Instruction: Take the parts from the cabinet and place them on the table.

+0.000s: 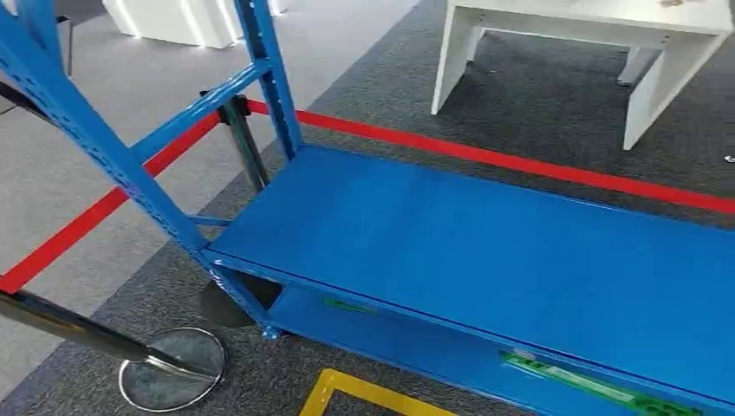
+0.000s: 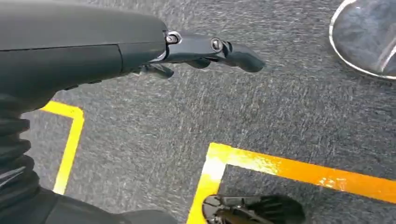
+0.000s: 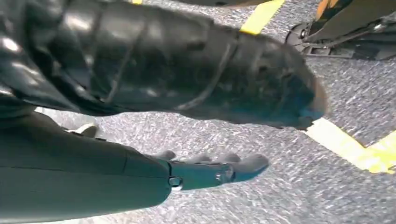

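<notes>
The blue metal cabinet (image 1: 485, 251) is an open rack close in front of me in the head view. It has a wide blue shelf board, and a lower board (image 1: 416, 342) carries green plastic things behind its front edge. The white table (image 1: 607, 26) stands beyond it at the far right. My left hand (image 2: 205, 51) hangs above the grey carpet with its fingers stretched out and nothing in them. My right hand (image 3: 210, 170) hangs the same way over the carpet, fingers straight and holding nothing.
A red barrier belt (image 1: 520, 160) runs behind the rack between posts. One post's round metal base (image 1: 173, 368) sits on the floor at the rack's left corner. Yellow tape lines (image 2: 280, 165) mark the carpet by my feet.
</notes>
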Robot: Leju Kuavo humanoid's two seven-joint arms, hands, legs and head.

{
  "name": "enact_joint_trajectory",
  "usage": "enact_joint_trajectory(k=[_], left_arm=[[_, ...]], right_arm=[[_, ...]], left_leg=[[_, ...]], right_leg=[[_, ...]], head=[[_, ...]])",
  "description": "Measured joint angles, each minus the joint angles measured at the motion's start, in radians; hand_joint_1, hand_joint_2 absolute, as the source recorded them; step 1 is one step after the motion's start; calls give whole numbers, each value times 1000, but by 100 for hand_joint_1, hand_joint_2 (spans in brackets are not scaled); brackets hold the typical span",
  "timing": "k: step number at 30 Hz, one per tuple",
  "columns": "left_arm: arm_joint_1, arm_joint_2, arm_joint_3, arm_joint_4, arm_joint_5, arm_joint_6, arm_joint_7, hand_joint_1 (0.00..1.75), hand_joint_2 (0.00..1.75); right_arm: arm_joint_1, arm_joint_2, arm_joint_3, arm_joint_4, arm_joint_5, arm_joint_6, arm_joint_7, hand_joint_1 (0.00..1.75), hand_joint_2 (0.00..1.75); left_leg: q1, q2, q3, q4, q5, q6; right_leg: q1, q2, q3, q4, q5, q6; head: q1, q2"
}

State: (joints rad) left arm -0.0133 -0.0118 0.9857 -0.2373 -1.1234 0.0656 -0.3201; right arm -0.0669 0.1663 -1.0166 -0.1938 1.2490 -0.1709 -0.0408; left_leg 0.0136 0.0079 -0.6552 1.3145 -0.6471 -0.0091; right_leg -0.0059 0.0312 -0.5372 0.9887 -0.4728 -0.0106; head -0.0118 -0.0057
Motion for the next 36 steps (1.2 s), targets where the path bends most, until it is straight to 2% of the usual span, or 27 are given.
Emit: enact_joint_trajectory(k=[1, 2, 3, 4, 5, 6, 8, 9, 10, 11, 12, 13, 14, 15, 16, 17, 18, 19, 20, 21, 22, 23, 26, 28, 36], left_arm=[[0, 0, 0, 0, 0, 0, 0, 0, 175], [0, 0, 0, 0, -1, 0, 0, 0, 175], [-1, 2, 0, 0, -1, 0, 0, 0, 175], [0, 2, 2, 0, 0, 0, 0, 0, 175], [0, 2, 3, 0, -1, 0, 0, 0, 175], [-1, 2, 6, 0, -2, 0, 0, 0, 175], [-3, 2, 9, 0, -3, 1, 0, 0, 175], [-5, 1, 9, 0, -4, 1, 0, 0, 175], [-8, 1, 9, 0, -4, 1, 0, 0, 175], [-8, 2, 10, 0, -4, 1, 0, 0, 175], [-4, 1, 10, 0, -4, 1, 0, 0, 175], [0, 1, 11, 0, -4, 1, 0, 0, 175], [1, 1, 12, 0, -4, 1, 0, 0, 175], [0, 1, 13, 0, -4, 1, 0, 0, 175], [-2, 1, 13, 0, -5, 2, 0, 0, 175], [-4, 1, 14, 0, -6, 3, 0, 0, 175], [-5, 0, 15, 0, -6, 4, 0, 0, 175], [-6, 0, 15, 0, -6, 4, 0, 0, 175], [-6, 0, 16, 0, -7, 4, 0, 0, 175], [-6, 0, 17, 0, -7, 4, 0, 0, 175], [-6, 1, 17, 1, -7, 4, 0, 0, 175], [-6, 0, 17, 0, -7, 4, 0, 0, 175], [-6, 1, 18, 0, -7, 4, 0, 0, 175], [-6, 1, 18, 0, -8, 4, 0, 0, 175], [-6, 1, 18, 0, -8, 4, 0, 0, 175]], right_arm=[[1, 0, 0, 0, 0, 0, 0, 0, 0], [1, 0, 0, 0, 0, 0, 0, 0, 0], [-1, 0, 0, 0, 0, 0, 0, 0, 0], [-1, 0, 1, 0, 0, 0, 0, 0, 0], [-3, 0, 1, 0, 0, 0, 0, 0, 0], [-4, 0, 2, 0, 0, 0, 0, 0, 0], [2, 0, 2, 0, 0, 0, 0, 0, 0], [4, 0, 2, 0, 0, 0, 0, 0, 0], [6, 0, 2, 0, 0, 0, 0, 0, 0], [3, 0, 3, 0, 1, 0, 1, 0, 0], [-2, 0, 3, 0, 1, 0, 1, 0, 0], [-5, 0, 3, 0, 1, -1, 3, 0, 0], [-5, 0, 3, 0, 1, -3, 5, 0, 0], [-1, 1, 4, 0, 1, -4, 5, 0, 0], [3, 1, 4, 0, 1, -4, 5, 0, 0], [5, 1, 3, 0, -1, -4, 6, 0, 0], [4, 1, 3, 0, -1, -4, 6, 0, 0], [3, 1, 3, 0, -1, -4, 6, 0, 0], [-1, 1, 3, 0, -2, -4, 6, 0, 0], [-1, 1, 3, 0, -2, -4, 6, 0, 0], [0, 2, 3, 0, -2, -4, 6, 0, 0], [0, 2, 3, 0, -2, -5, 7, 0, 0], [0, 3, 3, 0, -2, -6, 8, 0, 0], [-1, 3, 3, 0, -2, -7, 7, 0, 0], [0, 3, 4, 0, 1, -13, 8, 0, 0]], left_leg=[[0, -1, 12, -39, 39, 1], [1, -2, 40, -112, 88, 3], [4, -18, 79, -208, 142, 5], [8, -63, 105, -281, 169, 8], [10, -92, 113, -298, 156, 11], [8, -82, 112, -297, 154, 12], [2, -67, 110, -297, 155, 21], [9, -54, 114, -308, 160, 30], [9, -40, 116, -313, 164, 37], [8, -31, 115, -313, 162, 46], [6, -16, 114, -313, 162, 47], [4, -2, 114, -313, 161, 49], [3, 8, 112, -312, 160, 49], [3, 16, 112, -312, 160, 49], [3, 21, 112, -312, 160, 49], [3, 23, 114, -312, 160, 48], [3, 26, 116, -312, 159, 45], [3, 27, 119, -311, 157, 41], [-4, 29, 119, -308, 155, 33], [-4, 29, 119, -307, 155, 28], [-5, 28, 118, -302, 153, 40], [-5, 28, 118, -302, 156, 45], [-3, 28, 122, -310, 160, 44], [-3, 28, 124, -315, 163, 40], [-2, 28, 124, -317, 165, 36]], right_leg=[[0, 14, 1, 2, 0, 0], [-1, 27, 2, 3, -1, 1], [-1, 42, 3, 6, -3, 4], [-2, 53, 0, 9, -5, 8], [5, 63, -7, 19, -8, 15], [1, 78, -15, 20, -4, 23], [-7, 94, -21, 14, 1, 37], [-4, 101, -34, 14, 0, 44], [-3, 51, -38, 32, -13, 46], [-2, 6, -63, 77, -48, 51], [-4, -14, -100, 154, -93, 54], [-5, -22, -138, 233, -131, 57], [-6, -24, -172, 306, -158, 61], [-7, -26, -180, 329, -157, 62], [-8, -29, -164, 305, -133, 63], [-9, -31, -124, 236, -93, 63], [-9, -35, -65, 131, -46, 60], [-9, -42, -14, 44, -17, 55], [-4, -47, -2, 17, -31, 48], [-4, -43, 2, 13, -24, 40], [-7, -43, 6, 11, -20, 44], [-5, -42, 7, 12, -20, 44], [-2, -42, 7, 13, -21, 38], [-2, -42, 6, 13, -22, 34], [-1, -42, 5, 15, -23, 33]], head=[[0, 0], [0, 0], [-1, 0], [-2, 0], [-2, 0], [-2, 0], [-2, 0], [-2, 0], [0, 0], [12, 0], [20, 0], [21, 0], [19, 0], [21, 0], [20, 0], [21, 0], [21, 0], [21, 0], [21, 0], [20, 0], [19, 0], [19, 0], [18, 0], [18, 0], [18, 0]])
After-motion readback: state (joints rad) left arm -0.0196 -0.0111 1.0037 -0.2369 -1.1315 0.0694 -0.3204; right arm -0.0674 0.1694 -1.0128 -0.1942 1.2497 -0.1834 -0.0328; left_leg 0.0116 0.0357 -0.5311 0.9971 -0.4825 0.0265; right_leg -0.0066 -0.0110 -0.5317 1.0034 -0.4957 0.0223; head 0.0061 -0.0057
